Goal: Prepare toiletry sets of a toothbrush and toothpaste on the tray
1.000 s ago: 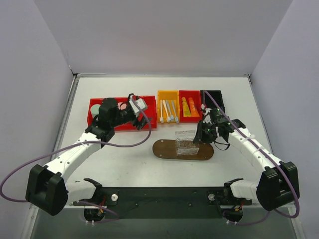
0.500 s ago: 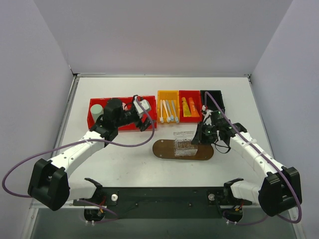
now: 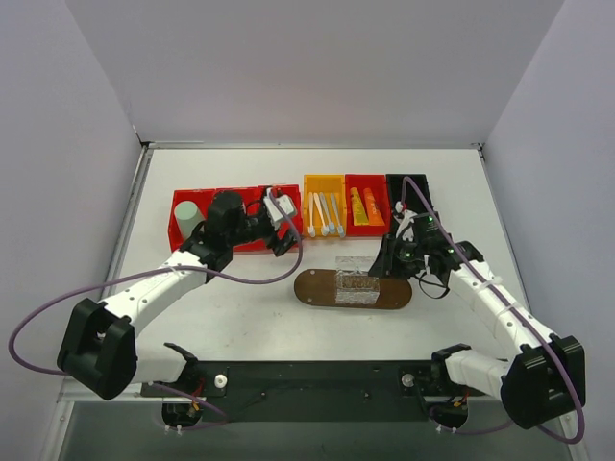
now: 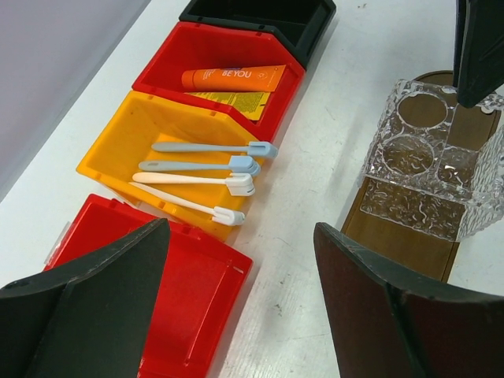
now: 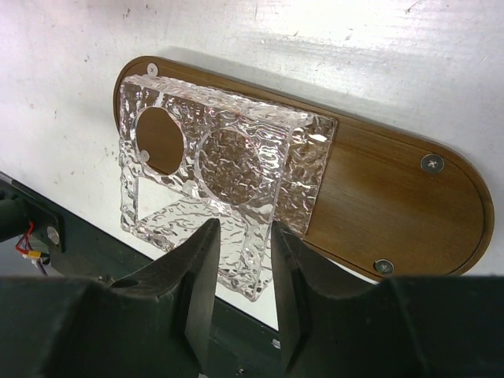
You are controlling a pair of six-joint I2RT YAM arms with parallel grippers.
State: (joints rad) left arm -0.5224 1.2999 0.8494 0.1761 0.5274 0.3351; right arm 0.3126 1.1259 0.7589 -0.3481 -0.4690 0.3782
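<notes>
Several slim white and pale blue toothbrushes lie in a yellow bin; they also show in the left wrist view. Orange and yellow toothpaste tubes lie in the small red bin beside it, and show in the left wrist view too. The dark brown oval tray carries a clear textured holder with round holes. My left gripper is open and empty over the right end of the long red bin, just left of the yellow bin. My right gripper is opening at the holder's near corner.
A long red bin at the left holds a pale green cup. A black bin stands right of the toothpaste bin. The right arm hangs over the tray's right end.
My left gripper has moved right along the red bin toward the yellow bin. My right gripper has begun to open at the clear holder on the tray.
</notes>
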